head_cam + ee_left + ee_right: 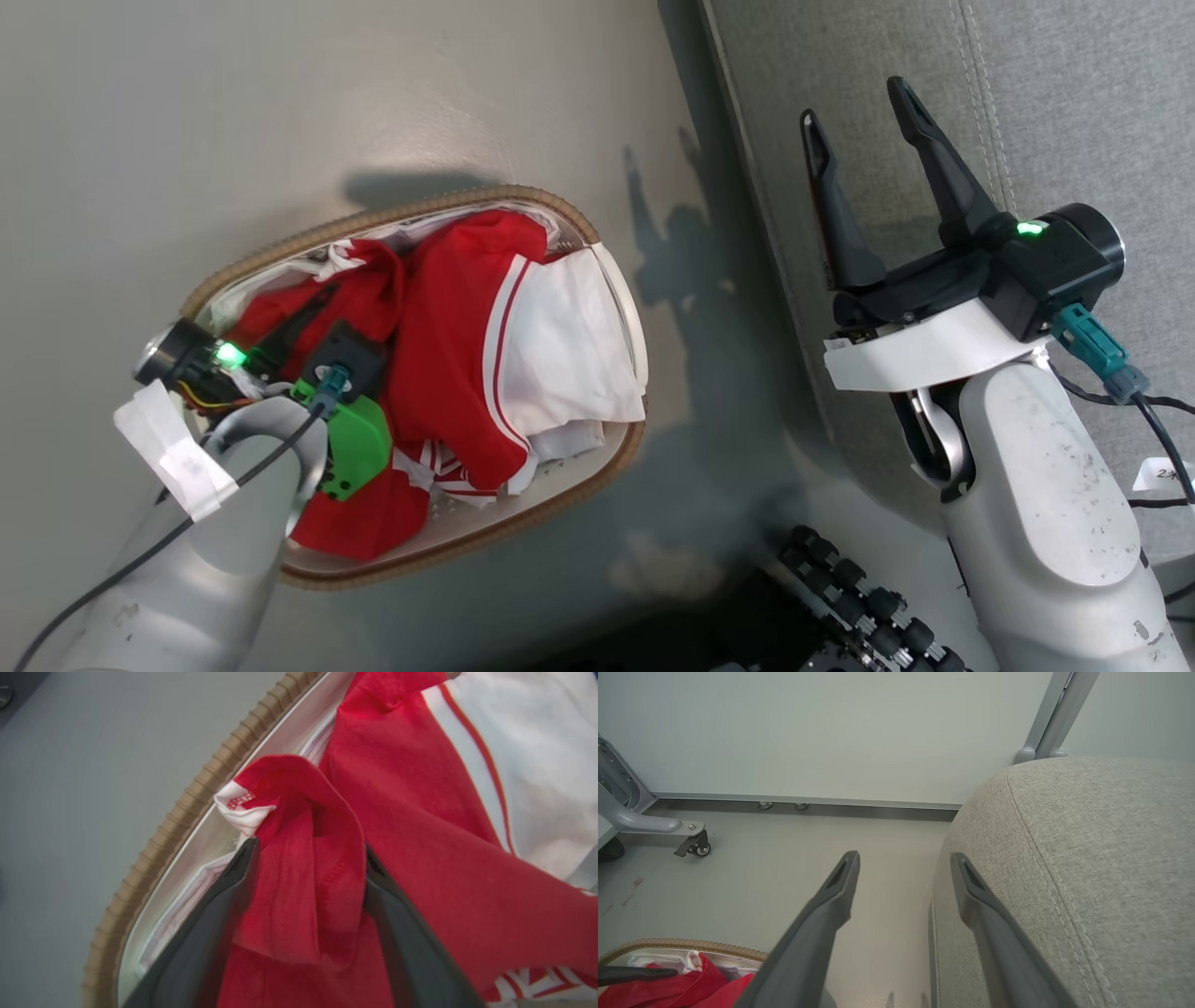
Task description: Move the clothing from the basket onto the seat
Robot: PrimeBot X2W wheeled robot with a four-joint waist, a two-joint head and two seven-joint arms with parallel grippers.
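Note:
The basket [448, 201], white with a brown woven rim, stands on the floor left of the seat [1074, 112]. It holds the clothing [457, 336], red garments with white panels and stripe trim. My left wrist [341, 411] reaches down into the basket's left side. In the left wrist view the left gripper [309, 847] is open, its fingers [224, 905] straddling a raised red fold of the clothing [308, 891] beside the rim of the basket [187, 807]. My right gripper [855, 103] hangs open and holds nothing over the seat's left edge. The right gripper [904, 857] looks past the seat [1087, 858] at the floor and wall.
Smooth grey floor [233, 121] surrounds the basket. My base with black rollers [859, 597] sits low between basket and seat. A wall [854, 732] lies ahead, with a grey frame leg on a caster [696, 845] at its left and a metal post [1057, 714] behind the seat.

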